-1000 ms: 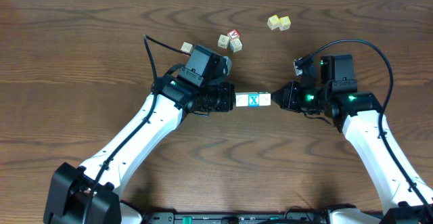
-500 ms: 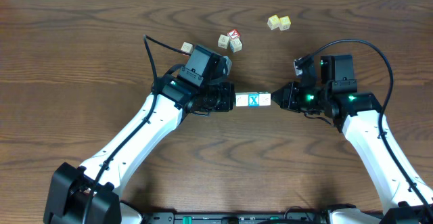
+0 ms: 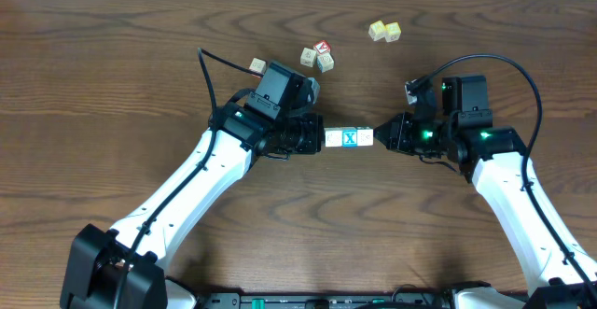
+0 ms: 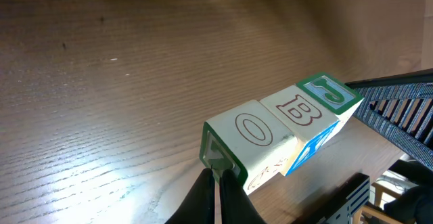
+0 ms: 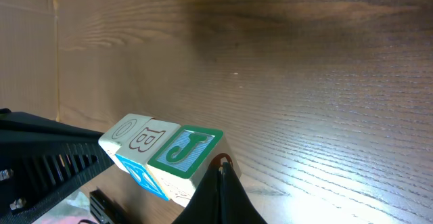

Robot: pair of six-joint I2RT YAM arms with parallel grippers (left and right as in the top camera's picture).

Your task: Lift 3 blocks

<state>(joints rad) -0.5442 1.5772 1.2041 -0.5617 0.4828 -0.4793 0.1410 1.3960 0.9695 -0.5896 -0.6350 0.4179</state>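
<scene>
The three blocks sit as one short row near the middle of the overhead view, clamped end to end between the two arms rather than gripped one at a time. The left end effector (image 3: 320, 139) has its fingers pinched fully together with nothing between them. Its tip presses on the outer face of the O block (image 4: 254, 132) from the row's 9 o'clock. The right end effector (image 3: 380, 137) is pinched together in the same way and bears on the J block (image 5: 186, 149) from 3 o'clock. The middle block (image 3: 351, 139), with a blue X on top, is touched by neither arm and is kept in place only by its two neighbours squeezing it.

This looks like the reason for the arrangement: closed fingers make a narrow, stiff pusher, and opposed pressure along the row lets all three blocks be carried together. In both wrist views the row seems to hang clear of the worktop (image 3: 112, 85), so I judge the lift under way or done, though the gap beneath is hard to confirm.

The hold depends on friction alone, so any slackening or misalignment would probably drop the middle block first.

The spare cubes lie well apart: red-marked ones (image 3: 320, 55) at 11 o'clock and a yellowish pair (image 3: 384, 32) at 1 o'clock
</scene>
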